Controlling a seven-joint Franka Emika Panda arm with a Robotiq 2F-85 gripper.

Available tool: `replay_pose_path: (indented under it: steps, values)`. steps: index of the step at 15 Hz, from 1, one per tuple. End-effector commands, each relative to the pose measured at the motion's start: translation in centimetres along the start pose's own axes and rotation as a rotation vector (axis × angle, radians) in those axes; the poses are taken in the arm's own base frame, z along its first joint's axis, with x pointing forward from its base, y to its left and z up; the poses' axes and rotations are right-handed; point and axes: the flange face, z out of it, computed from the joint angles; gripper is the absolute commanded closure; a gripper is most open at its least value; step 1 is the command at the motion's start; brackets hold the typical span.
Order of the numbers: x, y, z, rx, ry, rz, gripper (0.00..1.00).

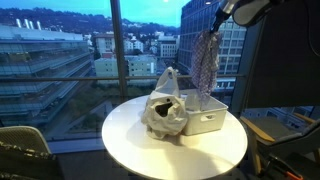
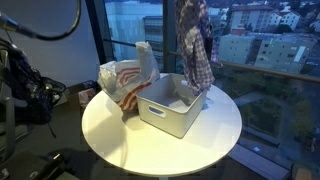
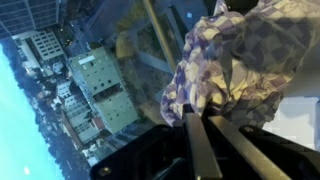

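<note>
A patterned purple-and-white cloth (image 1: 207, 60) hangs down from my gripper (image 1: 217, 22) high above the round white table (image 1: 130, 145). Its lower end dangles over the white rectangular bin (image 1: 210, 118). From the opposite side the same cloth (image 2: 196, 45) hangs over the bin (image 2: 170, 108), and the gripper itself is cut off at the top of that exterior view. In the wrist view my gripper (image 3: 198, 118) is shut on the bunched cloth (image 3: 240, 65), with both fingers close together and fabric spilling past the tips.
A crumpled white plastic bag (image 1: 165, 105) stands on the table next to the bin, also visible as the bag (image 2: 128, 80). Large windows (image 1: 60, 50) with a city behind them surround the table. A chair (image 1: 25, 150) sits nearby, and dark equipment (image 2: 25, 85) stands beside the table.
</note>
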Motion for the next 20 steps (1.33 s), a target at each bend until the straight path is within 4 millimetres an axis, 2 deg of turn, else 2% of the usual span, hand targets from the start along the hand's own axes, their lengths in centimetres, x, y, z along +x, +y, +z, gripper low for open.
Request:
replay_pose_path:
  steps: [1,4,7,11,13,14,15,17,20]
  values:
    - [-1.2,-6.2,5.8,0.098,0.002,0.046,0.95]
    - [-1.3,-11.0,9.6,0.200,0.006,0.084,0.95]
    - [-1.7,-15.1,13.7,0.287,-0.038,0.105,0.95]
    - [-3.2,-19.4,19.2,0.383,-0.132,0.120,0.95]
    - [-3.7,-21.6,21.1,0.458,-0.162,0.157,0.95]
    - [-3.6,-22.2,21.7,0.484,-0.168,0.166,0.93]
    - [-3.4,-22.8,22.1,0.508,-0.171,0.175,0.68]
    - [-2.8,-22.1,22.0,0.548,-0.174,0.211,0.64]
    - [-1.4,-19.3,19.5,0.623,-0.151,0.255,0.42]
